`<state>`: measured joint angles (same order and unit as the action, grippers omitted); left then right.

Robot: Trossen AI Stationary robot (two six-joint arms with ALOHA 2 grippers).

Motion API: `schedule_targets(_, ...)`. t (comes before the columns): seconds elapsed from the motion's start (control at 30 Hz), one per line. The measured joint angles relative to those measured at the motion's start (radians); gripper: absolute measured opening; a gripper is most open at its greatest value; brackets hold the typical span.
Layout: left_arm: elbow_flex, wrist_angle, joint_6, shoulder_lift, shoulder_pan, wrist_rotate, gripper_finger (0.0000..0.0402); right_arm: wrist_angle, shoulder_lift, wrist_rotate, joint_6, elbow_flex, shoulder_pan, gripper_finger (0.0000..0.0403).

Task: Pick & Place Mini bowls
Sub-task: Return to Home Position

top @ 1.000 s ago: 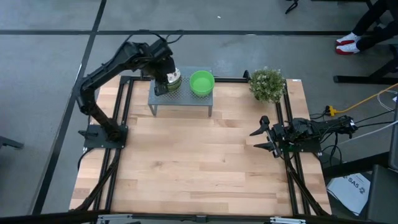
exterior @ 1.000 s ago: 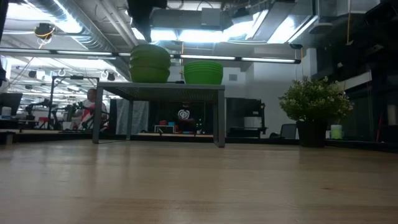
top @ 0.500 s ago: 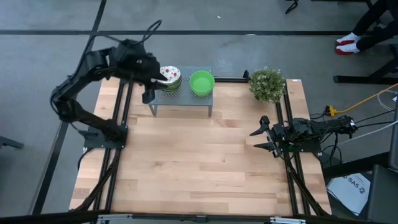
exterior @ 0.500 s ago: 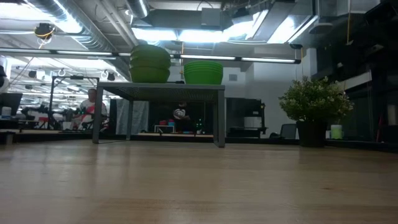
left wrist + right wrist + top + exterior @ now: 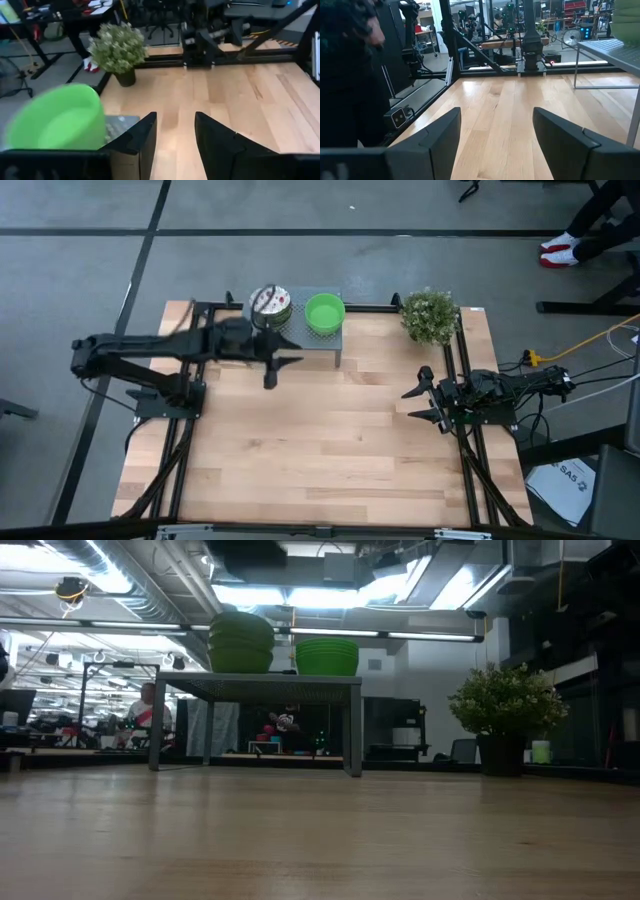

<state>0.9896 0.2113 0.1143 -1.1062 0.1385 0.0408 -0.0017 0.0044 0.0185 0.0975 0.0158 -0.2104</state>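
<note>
the pale wooden plank surface (image 5: 330, 440) shows fine straight grain under a soft satin sheen. the grey perforated metal shelf (image 5: 260, 686) looks matt, while the plain bright green round bowls (image 5: 324, 313) look like smooth, faintly glossy plastic.

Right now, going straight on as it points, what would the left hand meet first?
The left hand faces bare table; the parked right hand opposite would probably come first, though depth is unclear.

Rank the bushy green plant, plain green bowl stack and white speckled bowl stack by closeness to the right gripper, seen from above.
From the right gripper, table's right edge:
1. Bushy green plant, back right corner.
2. Plain green bowl stack, grey shelf's right end.
3. White speckled bowl stack, shelf's left end, near the left gripper.
</note>
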Motion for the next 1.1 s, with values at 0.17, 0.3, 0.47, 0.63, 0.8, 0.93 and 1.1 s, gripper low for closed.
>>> schedule_targets(0.17,-0.272,-0.251,-0.037,0.056,-0.010,-0.013,0.0127,0.000,0.000,0.000,0.000,0.000,0.000,0.0245)
schedule_targets(0.3,-0.456,-0.341,-0.052,0.111,-0.006,-0.011,0.0127,0.000,0.000,0.000,0.002,0.000,0.000,0.0245)
schedule_targets(0.47,-0.671,-0.489,-0.054,0.219,0.001,-0.008,0.0128,0.000,0.000,0.000,0.002,0.000,0.000,0.0245)
schedule_targets(0.63,-0.843,-0.630,-0.083,0.344,0.001,-0.008,0.0128,0.000,0.000,0.000,0.002,0.000,0.000,0.0245)
schedule_targets(0.8,-0.953,-0.701,-0.051,0.445,0.001,-0.007,0.0127,0.000,0.000,0.000,0.002,0.000,0.000,0.0245)
schedule_targets(0.93,-0.981,-0.725,-0.049,0.512,0.001,-0.007,0.0127,0.000,0.000,0.000,0.000,0.000,0.000,0.0245)
schedule_targets(1.1,-0.981,-0.747,0.005,0.603,0.002,-0.005,0.0127,0.000,0.000,0.000,0.001,0.000,0.000,0.0245)
